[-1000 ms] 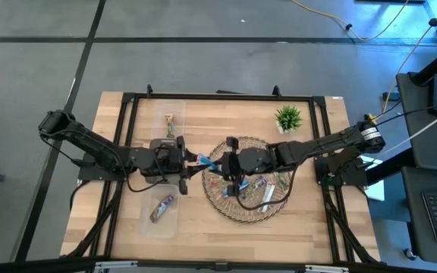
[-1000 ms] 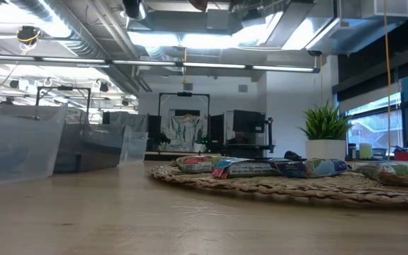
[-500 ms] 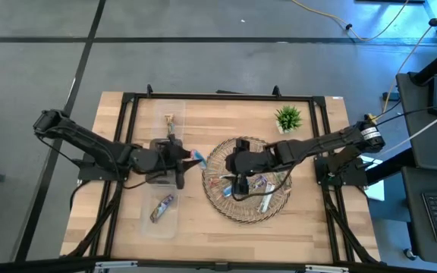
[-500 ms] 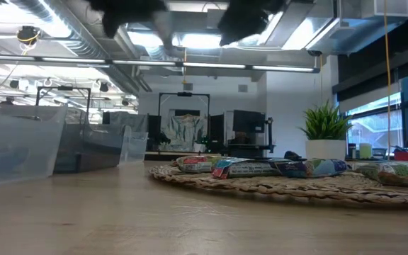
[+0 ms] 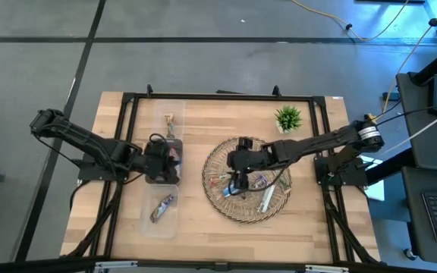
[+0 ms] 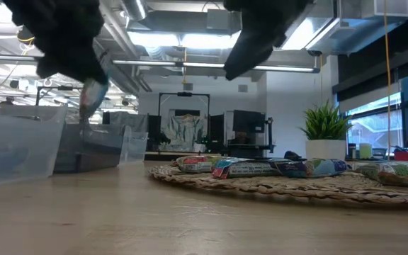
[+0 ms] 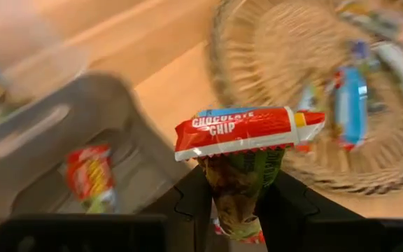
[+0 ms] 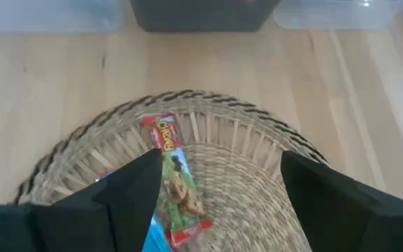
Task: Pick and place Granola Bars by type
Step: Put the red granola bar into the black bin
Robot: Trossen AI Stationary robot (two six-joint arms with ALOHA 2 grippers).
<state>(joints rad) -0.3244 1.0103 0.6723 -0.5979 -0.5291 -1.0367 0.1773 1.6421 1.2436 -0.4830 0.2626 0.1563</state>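
Observation:
My left gripper (image 5: 171, 157) is shut on a granola bar (image 7: 247, 129) with a red "Chocolate Chip" end and a green body. It hangs over the dark middle bin (image 5: 158, 171) at the table's left, where another red-ended bar (image 7: 89, 175) lies. My right gripper (image 8: 219, 171) stands open and slants down over the round woven tray (image 5: 275, 205), above a red-and-green "Chewy" bar (image 8: 177, 178). Several more bars lie on the tray (image 6: 296, 188). My left gripper pinches the bar's green body (image 7: 238, 183) between its two fingers. The red end (image 7: 208, 133) sticks out past the fingertips. The bar is lifted clear, and in the low view it (image 6: 93, 95) hangs below the fingers, above the bins.
Three bins stand in a row at the left: a clear far one (image 5: 171, 117) with a gold bar, the dark middle one, and a clear near one (image 5: 161, 208) with a purple bar. A small potted plant (image 5: 287, 117) stands at the back right.
My left gripper has carried the bar from beside the woven tray toward the table's left edge, sinking and rolling until it hangs over the middle bin. My right gripper has drawn back from the bar toward the tray's middle and come down over it.

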